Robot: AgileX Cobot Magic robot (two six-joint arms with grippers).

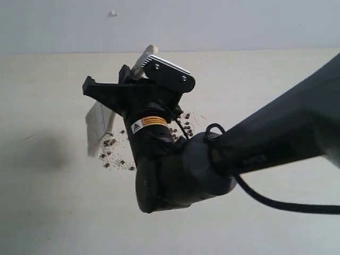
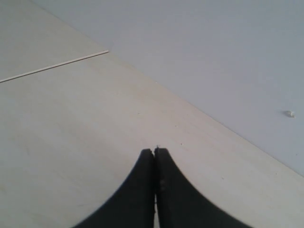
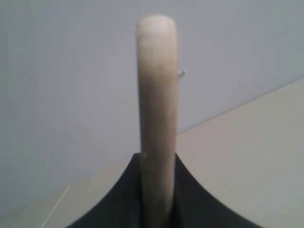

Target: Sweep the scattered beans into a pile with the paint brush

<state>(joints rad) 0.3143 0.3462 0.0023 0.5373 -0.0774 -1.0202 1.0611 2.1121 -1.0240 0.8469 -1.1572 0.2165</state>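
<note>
In the exterior view, a thick matte-black arm [image 1: 276, 138] reaches in from the right across a smooth, pale cream bench [image 1: 48, 212]. A glossy black cable [image 1: 276, 204] loops beneath it. At its end the right pincer [image 1: 121, 89] pinches the pale wooden handle of a wide flat paint brush [image 1: 97, 126]. The handle's rounded tip sticks up on the far side. The silvery ferrule and off-white bristles hang down to the left, blurred, with the bristle edge at the bench. Tiny round reddish-brown beans [image 1: 110, 143], mixed with fine whitish grains, lie loosely on the bench just right of the bristles. More of them show on the far right side of the arm. The arm hides the middle of the patch. Behind the bench stands a flat, pale grey-blue wall [image 1: 239, 24].

In the left wrist view, the left pincer [image 2: 154, 151] has its two curved black fingers [image 2: 140, 190] pressed together with nothing between them. It is over bare bench [image 2: 71, 133] with a faint wood-like grain. A thin straight seam [image 2: 52, 67] crosses the bench, and the wall [image 2: 213, 47] stands behind it.

In the right wrist view, the brush handle [image 3: 156, 95] is seen edge-on as a slim, smooth strip of pale wood with a rounded end. The black fingers [image 3: 124, 194] of the right pincer [image 3: 156, 161] clamp it from both sides. Beyond it the bench [image 3: 251, 142] meets the wall [image 3: 71, 71].
</note>
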